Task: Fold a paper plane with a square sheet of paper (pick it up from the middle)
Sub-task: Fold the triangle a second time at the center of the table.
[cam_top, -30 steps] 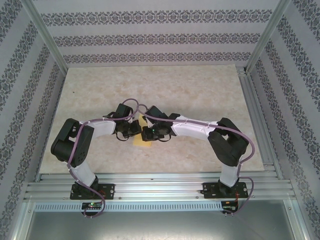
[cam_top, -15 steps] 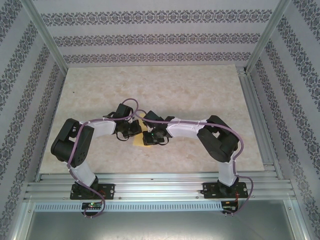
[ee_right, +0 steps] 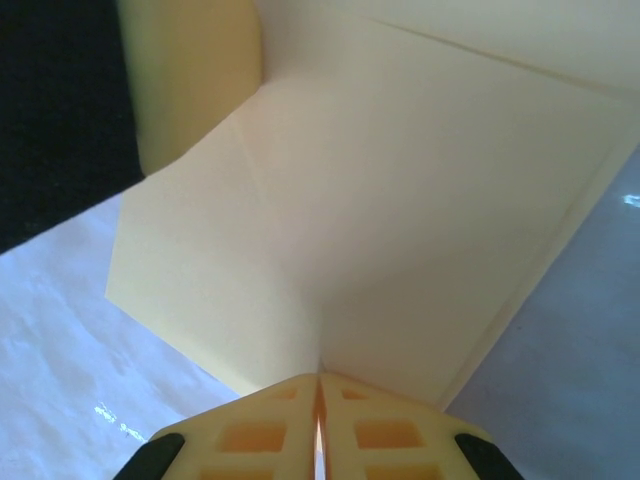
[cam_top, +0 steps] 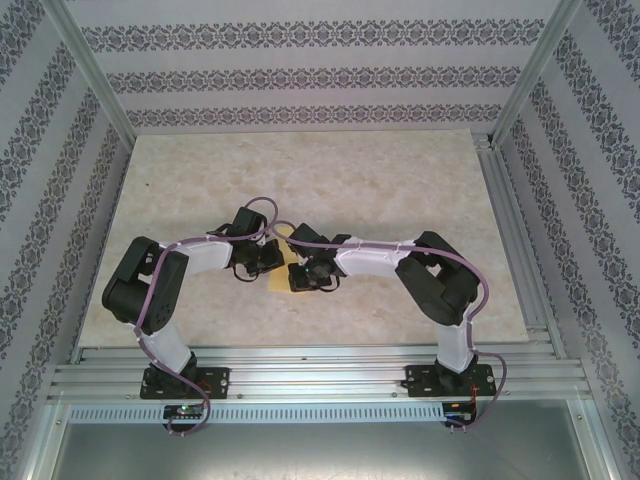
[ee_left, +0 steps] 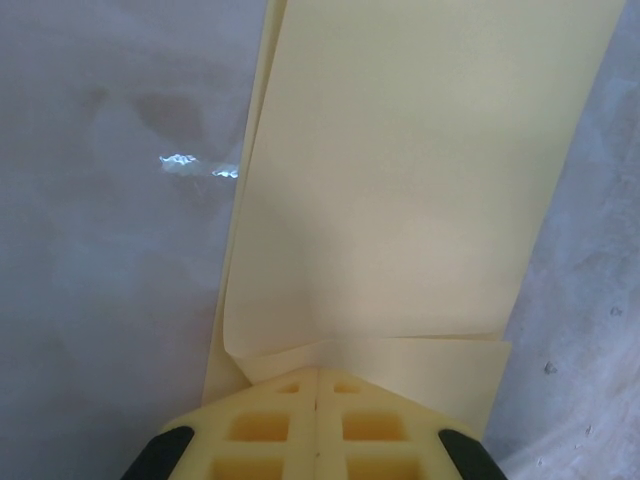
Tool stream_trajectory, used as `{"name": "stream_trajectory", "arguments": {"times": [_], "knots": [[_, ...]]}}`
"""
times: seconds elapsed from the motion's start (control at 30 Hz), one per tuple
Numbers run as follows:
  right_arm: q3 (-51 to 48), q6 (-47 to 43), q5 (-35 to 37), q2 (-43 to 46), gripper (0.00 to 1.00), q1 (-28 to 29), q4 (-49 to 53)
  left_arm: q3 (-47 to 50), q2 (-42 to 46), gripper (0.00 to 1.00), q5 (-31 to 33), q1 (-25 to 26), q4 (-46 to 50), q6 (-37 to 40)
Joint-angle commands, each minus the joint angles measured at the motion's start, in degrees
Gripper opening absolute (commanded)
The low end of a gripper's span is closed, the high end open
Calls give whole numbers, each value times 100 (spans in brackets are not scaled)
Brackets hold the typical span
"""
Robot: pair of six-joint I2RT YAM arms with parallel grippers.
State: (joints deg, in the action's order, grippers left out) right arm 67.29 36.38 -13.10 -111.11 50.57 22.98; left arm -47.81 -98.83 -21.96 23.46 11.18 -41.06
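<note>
Now, top view: both arms are bent inward over the middle of the table (cam_top: pixel 400 180), wrists nearly meeting. The left gripper (cam_top: pixel 262 262) and right gripper (cam_top: pixel 303 276) sit close together. The sheet of paper (cam_top: pixel 281 286) lies between them and shows as a yellow-orange patch at their near side.

Left wrist view: the gripper (ee_left: pixel 317 385) has its pads (ee_left: pixel 260 430) pressed flat together with no gap at the seam. The sheet's near edge is gathered into a small ridge right at the tips, so it is pinched. The sheet (ee_left: pixel 400 180) runs away from the tips as a long band, and a second layer peeks out along its left edge. Grey table (ee_left: pixel 100 260) shows on either side.

Right wrist view: the gripper (ee_right: pixel 320 385) is slightly open at the sheet (ee_right: pixel 400 220), with a narrow slit at the seam. A crease starts at that seam and climbs the paper, and a second crease crosses the top right. A dark body (ee_right: pixel 50 110) sits at the far-left corner. I cannot tell which part it is, nor whether the sheet touches the table.
</note>
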Motion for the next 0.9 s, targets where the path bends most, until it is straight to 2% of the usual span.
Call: {"name": "stream_trajectory", "arguments": {"times": [0.0, 0.3, 0.47, 0.6, 0.87], "knots": [[-504, 185, -17, 115, 10, -120, 294, 128, -387, 7, 533, 117, 543, 47], [-1463, 601, -978, 472, 10, -317, -792, 114, -418, 7, 532, 118, 568, 97], [-1623, 606, -1133, 1060, 11, -498, -1010, 81, -431, 7, 497, 122, 578, 113], [-1186, 464, -1139, 1162, 11, -511, -1002, 53, -445, 7, 467, 137, 578, 121], [-178, 326, -1037, 326, 11, -490, -894, 44, -453, 7, 458, 167, 561, 98]]}}
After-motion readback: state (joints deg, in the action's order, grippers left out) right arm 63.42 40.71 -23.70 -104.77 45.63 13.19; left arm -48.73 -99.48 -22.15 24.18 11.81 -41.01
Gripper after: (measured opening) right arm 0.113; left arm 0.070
